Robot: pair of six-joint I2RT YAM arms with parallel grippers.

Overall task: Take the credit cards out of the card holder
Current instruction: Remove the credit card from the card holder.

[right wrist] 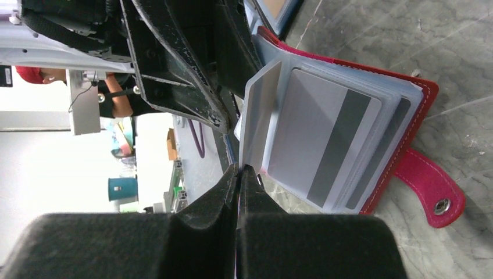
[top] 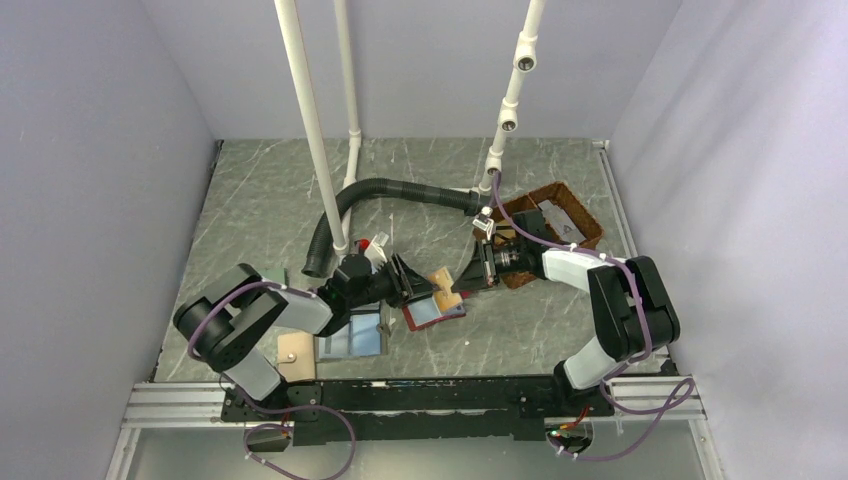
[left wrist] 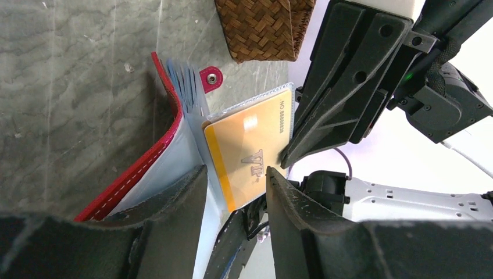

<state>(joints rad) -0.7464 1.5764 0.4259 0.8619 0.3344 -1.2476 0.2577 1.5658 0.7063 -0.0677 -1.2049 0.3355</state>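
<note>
The card holder (top: 432, 318) lies open in the middle of the table, red with pale blue sleeves (left wrist: 131, 174) and a snap tab (right wrist: 433, 189). One sleeve stands up with a tan-orange credit card (left wrist: 250, 145) in it. My right gripper (right wrist: 239, 167) is shut on that sleeve's edge, and its black fingers (left wrist: 349, 87) show beside the card. My left gripper (left wrist: 235, 170) is open, its fingertips either side of the card's lower corner. Grey credit cards (right wrist: 325, 136) with dark stripes fill the other sleeves. Both grippers meet over the holder (top: 440, 283).
A woven brown basket (top: 560, 215) sits behind the right arm. A black corrugated hose (top: 390, 195) curves across the back, between white pipes (top: 315, 130). A pale blue wallet (top: 355, 335) lies by the left arm.
</note>
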